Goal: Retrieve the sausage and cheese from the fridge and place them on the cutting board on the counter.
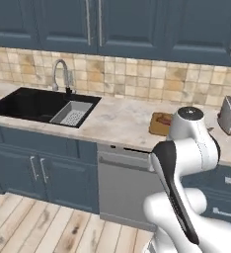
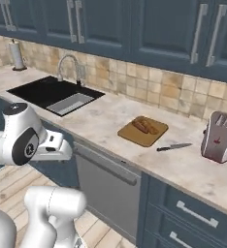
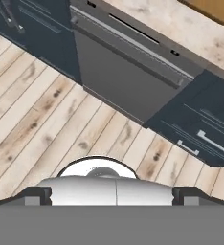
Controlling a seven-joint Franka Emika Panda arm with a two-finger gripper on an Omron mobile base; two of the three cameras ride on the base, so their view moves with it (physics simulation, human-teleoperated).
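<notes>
Looking from the right base view, the sausage (image 2: 143,125) lies on the cutting board (image 2: 135,134), near the board's middle, with its long axis running from the back-left corner toward the front-right corner. In the left base view the same board (image 1: 160,124) is half hidden behind the white arm, and only a reddish patch shows on it. The board is flat brown wood with rounded corners and rests on the beige marbled bench (image 2: 105,118), closer to its front edge than to the tiled wall. A knife (image 2: 174,147) lies just beside the board's right edge, and a metal toaster (image 2: 221,137) stands further right. The black sink (image 1: 38,105) is set in the bench's left part. The hand view looks down at pale wooden floor (image 3: 47,119) and a grey dishwasher front (image 3: 128,72); whether the pincer is open or closed I cannot tell.
</notes>
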